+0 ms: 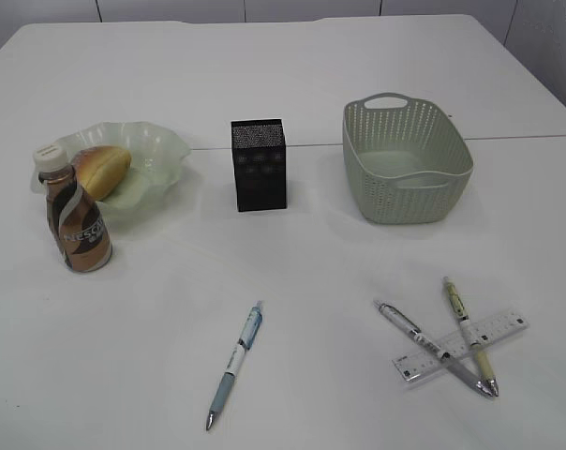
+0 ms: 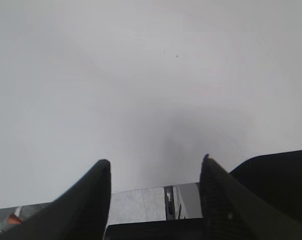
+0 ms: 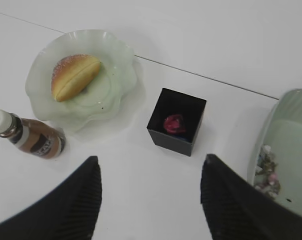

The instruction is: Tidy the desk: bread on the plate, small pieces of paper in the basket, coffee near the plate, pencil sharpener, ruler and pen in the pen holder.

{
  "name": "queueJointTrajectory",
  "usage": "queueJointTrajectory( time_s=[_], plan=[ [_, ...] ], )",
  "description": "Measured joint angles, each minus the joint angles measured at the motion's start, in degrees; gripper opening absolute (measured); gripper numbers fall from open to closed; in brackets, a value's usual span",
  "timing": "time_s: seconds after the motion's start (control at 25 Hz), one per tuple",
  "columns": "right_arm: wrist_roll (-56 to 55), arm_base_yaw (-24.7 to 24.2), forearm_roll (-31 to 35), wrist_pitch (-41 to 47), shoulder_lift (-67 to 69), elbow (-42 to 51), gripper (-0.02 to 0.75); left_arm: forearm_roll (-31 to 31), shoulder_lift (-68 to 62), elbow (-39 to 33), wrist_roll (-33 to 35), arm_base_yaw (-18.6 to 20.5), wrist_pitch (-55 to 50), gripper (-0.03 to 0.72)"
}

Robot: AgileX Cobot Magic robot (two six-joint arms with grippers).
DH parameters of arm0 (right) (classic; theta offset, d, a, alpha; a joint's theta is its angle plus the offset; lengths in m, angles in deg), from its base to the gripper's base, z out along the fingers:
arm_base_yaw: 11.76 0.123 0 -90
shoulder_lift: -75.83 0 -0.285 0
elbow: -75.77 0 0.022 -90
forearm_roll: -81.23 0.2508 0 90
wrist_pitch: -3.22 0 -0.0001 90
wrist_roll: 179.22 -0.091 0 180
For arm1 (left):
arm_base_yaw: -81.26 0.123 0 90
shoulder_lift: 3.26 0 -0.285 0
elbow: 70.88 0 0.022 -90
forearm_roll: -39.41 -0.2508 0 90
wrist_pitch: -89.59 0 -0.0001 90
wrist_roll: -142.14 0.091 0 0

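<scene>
The bread (image 1: 103, 169) (image 3: 75, 76) lies on the green plate (image 1: 161, 141), and the coffee (image 1: 77, 220) stands at the plate's front left. The black pen holder (image 1: 260, 169) (image 3: 171, 140) has a small red thing (image 3: 175, 123) at its bottom that looks like the pencil sharpener. Small pieces of paper (image 3: 267, 172) lie inside the basket (image 1: 414, 197). The ruler (image 1: 501, 329) lies near the front right under two crossed pens (image 1: 414, 330) (image 1: 461, 314). A blue pen (image 1: 236, 361) lies front centre. My left gripper (image 2: 155, 161) is open over bare desk. High above the desk, my right gripper (image 3: 151, 159) hangs open and empty. Neither arm shows in the exterior view.
A seam in the white desk (image 1: 311, 145) runs behind the pen holder and basket. The left wrist view shows the desk's edge and floor (image 2: 141, 205) between the fingers.
</scene>
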Motion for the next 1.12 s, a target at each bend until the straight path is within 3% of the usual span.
queueJointTrajectory(
  time_s=[0.4, 0.68, 1.12],
  plan=[
    [1.4, 0.0, -8.6, 0.0, -20.3, 28.6, 0.46, 0.1, 0.0, 0.0, 1.0, 0.0, 1.4, 0.416],
    [-2.7, 0.0, -9.2, 0.0, -26.8, 46.6, 0.459, 1.0, 0.0, 0.0, 2.3, 0.0, 1.2, 0.416],
    [-18.5, 0.0, -9.2, -0.5, -27.8, 56.7, 0.459, 1.2, 0.0, 0.0, 3.0, 0.0, 0.2, 0.416]
  ],
)
